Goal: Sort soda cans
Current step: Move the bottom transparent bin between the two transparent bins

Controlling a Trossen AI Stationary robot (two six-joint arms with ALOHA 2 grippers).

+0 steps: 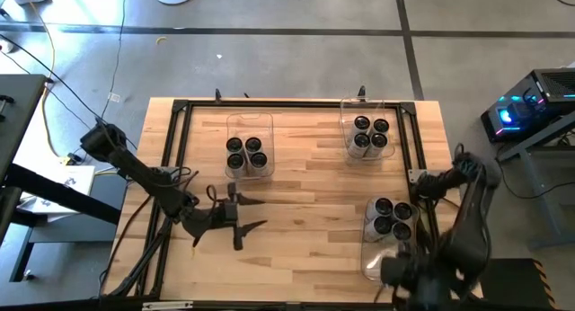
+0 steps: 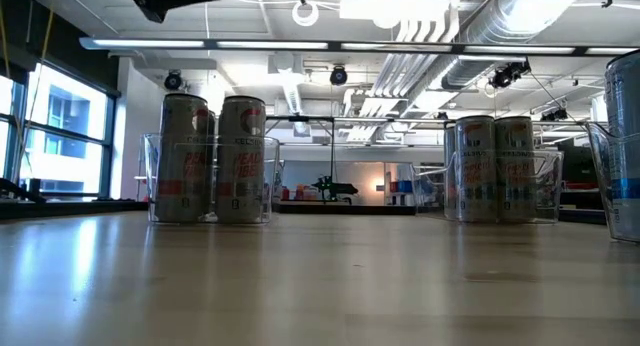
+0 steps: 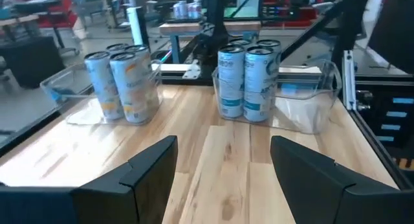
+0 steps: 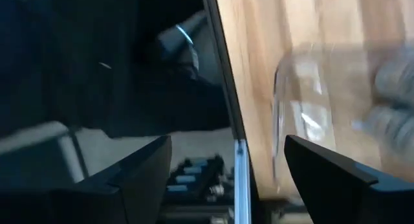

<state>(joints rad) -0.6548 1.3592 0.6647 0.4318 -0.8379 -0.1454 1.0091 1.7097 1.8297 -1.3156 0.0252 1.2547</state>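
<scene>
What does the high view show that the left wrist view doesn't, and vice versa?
Only the high view: all three bins of cans at once, including the far-left bin, the left gripper seen whole over bare wood, and the right gripper by the table's near-right corner.

Only the left wrist view: the cans' sides and printed labels, plus the room beyond the table.

Both: the near-right bin and far-right bin, each holding upright cans, the wooden table, and the left gripper open and empty.

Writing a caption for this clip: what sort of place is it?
Likely a robotics lab or workshop: a framed wooden table on concrete floor, exposed ceiling ducts, and workbenches beyond.
</scene>
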